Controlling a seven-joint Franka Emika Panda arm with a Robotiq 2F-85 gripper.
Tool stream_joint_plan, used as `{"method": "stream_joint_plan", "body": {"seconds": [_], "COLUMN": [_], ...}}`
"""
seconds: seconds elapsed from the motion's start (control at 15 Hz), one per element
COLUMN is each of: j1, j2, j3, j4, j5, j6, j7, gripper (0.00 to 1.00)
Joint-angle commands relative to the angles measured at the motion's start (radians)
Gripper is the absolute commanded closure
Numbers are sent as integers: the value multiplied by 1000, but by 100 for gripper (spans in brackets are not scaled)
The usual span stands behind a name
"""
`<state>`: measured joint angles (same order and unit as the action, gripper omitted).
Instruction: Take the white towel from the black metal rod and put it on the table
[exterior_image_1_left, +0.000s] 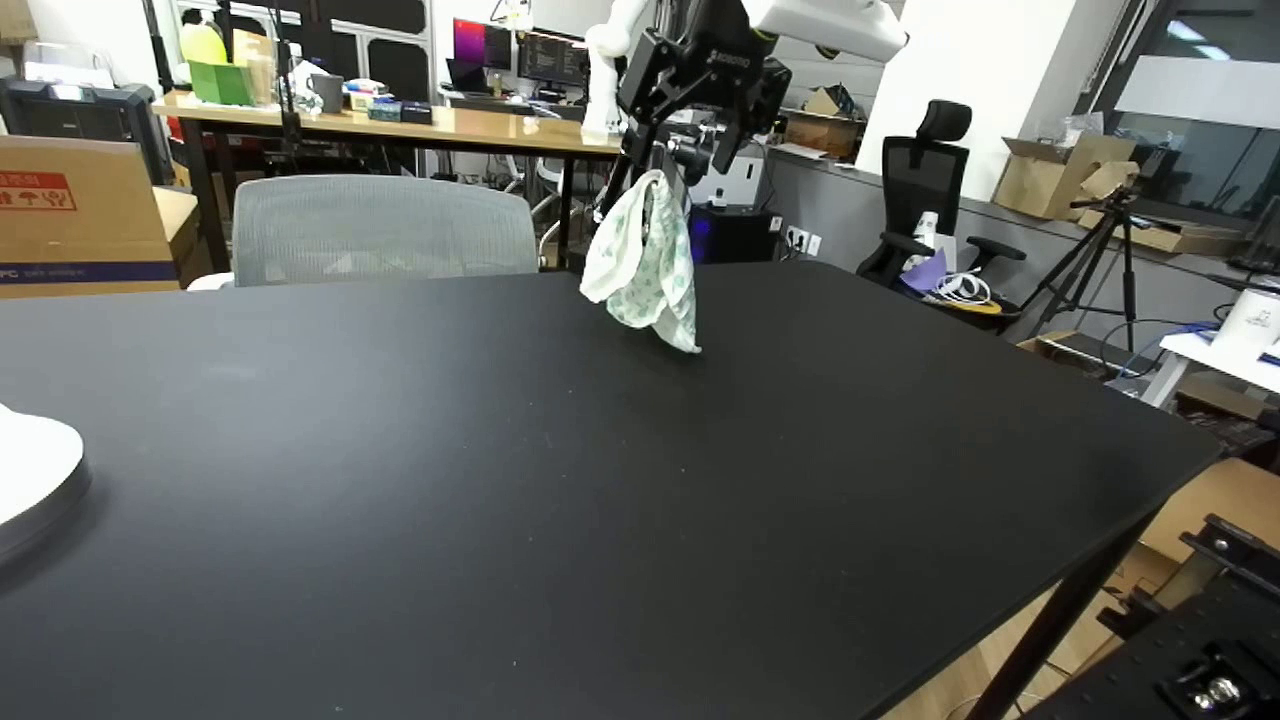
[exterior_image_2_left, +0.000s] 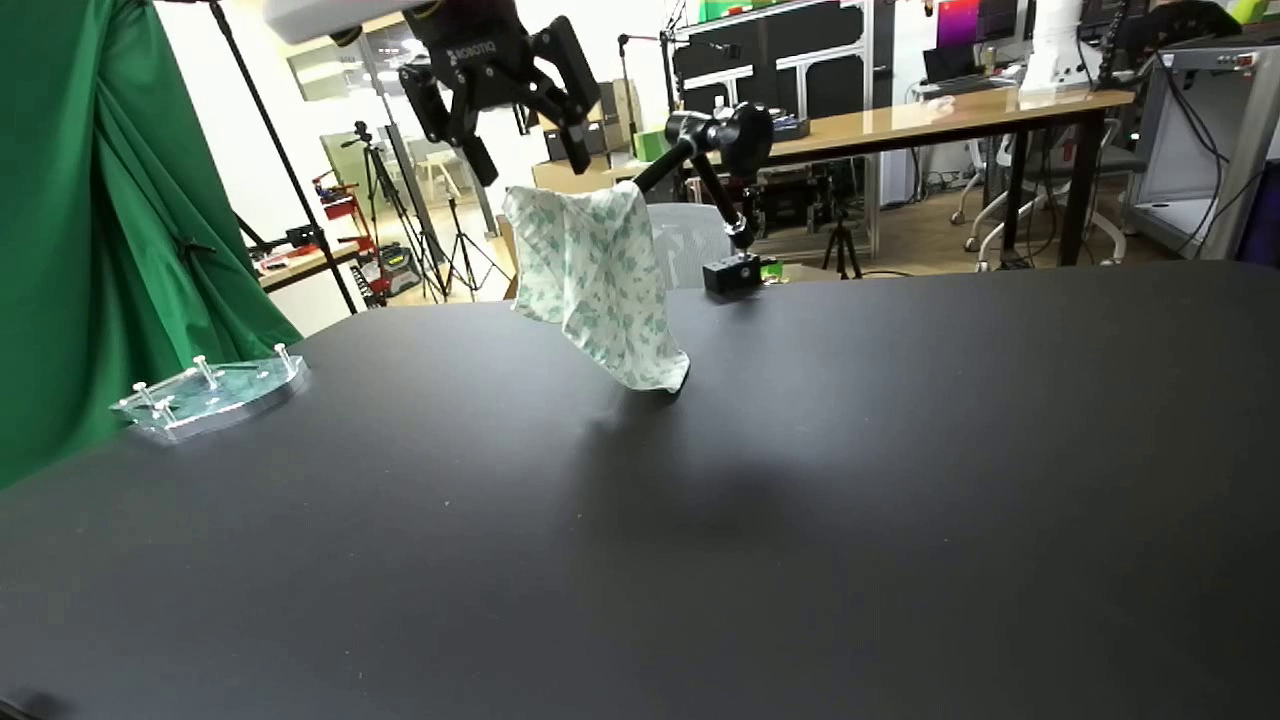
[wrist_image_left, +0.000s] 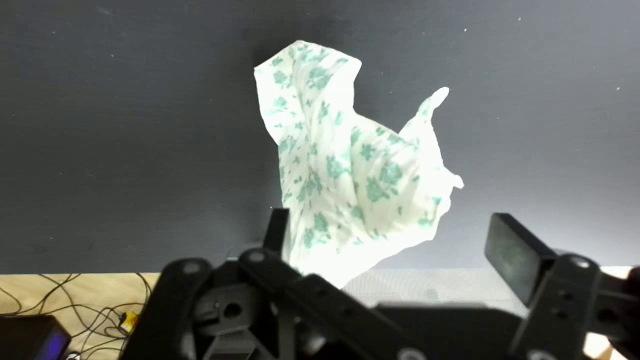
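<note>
In an exterior view, white towel (exterior_image_2_left: 590, 280) draped over the black metal rod (exterior_image_2_left: 663, 167), the bulk of it hanging above the table (exterior_image_2_left: 900, 480). Thin-looking cloth, off-white ground, pale green sprigs scattered across, leaf- or flower-like, some larger than others. Upper edge nearly level there, cloth covering the rod's end; soft vertical folds, hem slanting down to a single low corner over a dark shadow. Whether that corner touches the table, cannot tell. In an exterior view the towel (exterior_image_1_left: 650, 260) reads narrower and more bunched: a paler flap folded at one side, green print plainer on the part beside it, lower tip pointed. Wrist view, from above: creased lengthwise, outline irregular, two small points sticking out at one side, the stretch nearest the gripper (wrist_image_left: 394, 236) washed out to near-plain white. Jaws spread wide, released, close to the towel's upper end; the rod carries the cloth.
</note>
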<state>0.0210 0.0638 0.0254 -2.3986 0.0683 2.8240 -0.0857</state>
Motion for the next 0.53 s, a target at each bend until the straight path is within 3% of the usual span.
{"method": "stream_joint_plan", "body": {"seconds": [0.0,0.07,0.47], "j1": [4,4,3], "j2": [18,20,25], "j3": [13,15,16], "j4": [28,27,29], "j5": [26,26,24], "j6": [-25,-23,-32], "j7": [24,25,24], "gripper": [25,26,69]}}
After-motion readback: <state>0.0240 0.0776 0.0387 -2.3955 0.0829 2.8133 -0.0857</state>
